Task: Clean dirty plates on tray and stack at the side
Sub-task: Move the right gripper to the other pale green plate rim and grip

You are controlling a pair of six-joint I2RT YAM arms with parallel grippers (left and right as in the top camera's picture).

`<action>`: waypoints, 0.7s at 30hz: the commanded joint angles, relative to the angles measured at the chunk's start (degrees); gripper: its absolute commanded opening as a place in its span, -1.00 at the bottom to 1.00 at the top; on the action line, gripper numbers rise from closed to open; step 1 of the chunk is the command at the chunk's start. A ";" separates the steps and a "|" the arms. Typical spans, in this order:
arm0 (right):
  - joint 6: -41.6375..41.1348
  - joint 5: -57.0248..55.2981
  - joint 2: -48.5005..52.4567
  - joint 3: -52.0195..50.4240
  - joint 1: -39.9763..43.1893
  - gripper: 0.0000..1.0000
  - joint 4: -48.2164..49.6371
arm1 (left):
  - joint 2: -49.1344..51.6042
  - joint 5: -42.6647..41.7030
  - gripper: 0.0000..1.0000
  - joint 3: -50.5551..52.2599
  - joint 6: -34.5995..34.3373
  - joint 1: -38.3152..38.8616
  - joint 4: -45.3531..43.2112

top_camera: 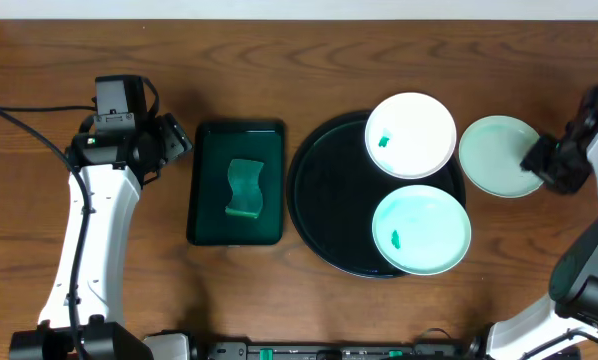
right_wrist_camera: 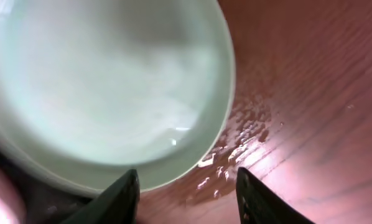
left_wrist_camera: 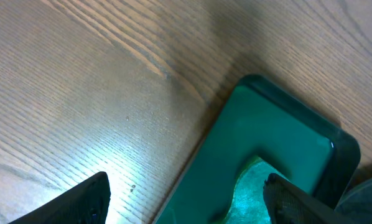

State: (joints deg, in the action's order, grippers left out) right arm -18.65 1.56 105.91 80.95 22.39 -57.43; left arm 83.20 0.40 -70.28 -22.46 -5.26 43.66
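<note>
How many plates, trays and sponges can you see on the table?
Plates: 3
Round black tray: 1
Green rectangular tray: 1
Green sponge: 1
Total: 6

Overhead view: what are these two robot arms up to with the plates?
They are cleaning plates. Two round shallow plates, a white one and a pale-mint one, lie on the large round black tray, each with a small green smudge. A third pale-green plate lies on the wooden table right of the tray, no smudge showing; the right gripper is at its edge, jaws apart. The left gripper hovers open by the dark green rectangular tray holding the green wavy sponge.
</note>
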 commanded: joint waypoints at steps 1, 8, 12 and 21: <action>4.22 0.68 -0.26 8.59 -3.74 -0.03 -6.93 | 0.00 0.72 0.59 -0.87 0.15 -0.24 0.24; 6.12 0.68 -0.26 14.32 -11.63 0.03 -22.29 | 0.00 0.72 0.59 -0.87 0.15 -0.24 0.24; 6.16 -0.46 -0.26 13.16 -16.39 0.07 -27.39 | 0.00 0.72 0.58 -0.87 0.15 -0.24 0.24; 6.03 -2.14 -0.26 5.09 -24.61 0.15 -29.59 | 0.00 0.72 0.59 -0.87 0.15 -0.24 0.24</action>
State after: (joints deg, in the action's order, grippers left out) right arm -13.13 0.36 105.84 89.21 -0.30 -86.89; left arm 83.20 0.40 -70.28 -22.46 -5.26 43.62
